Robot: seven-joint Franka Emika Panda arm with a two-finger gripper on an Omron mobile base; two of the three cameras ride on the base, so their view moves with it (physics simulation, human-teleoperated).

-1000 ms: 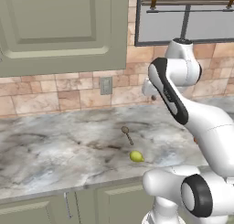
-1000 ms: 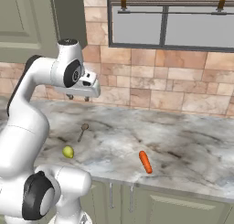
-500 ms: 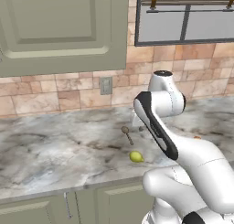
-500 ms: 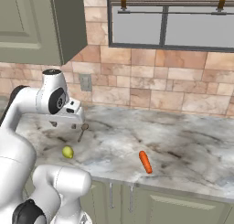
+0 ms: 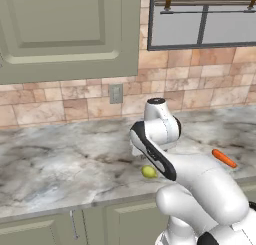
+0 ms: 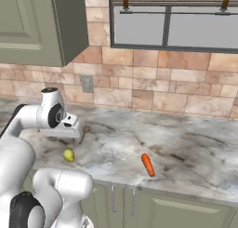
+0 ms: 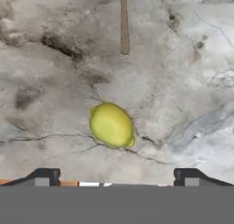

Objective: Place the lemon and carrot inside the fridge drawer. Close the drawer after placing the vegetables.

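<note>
Grey marbled stone counter (image 6: 195,152) carries your small yellow-green oval lemon (image 7: 111,125) directly beneath the spread-apart hand (image 7: 116,176), a brown utensil handle (image 7: 124,22) beyond it, and the stubby orange carrot (image 6: 148,164) well apart

Legible text, labels, brands, numbers, signs: none. No lettering can be read on any surface in any view.
</note>
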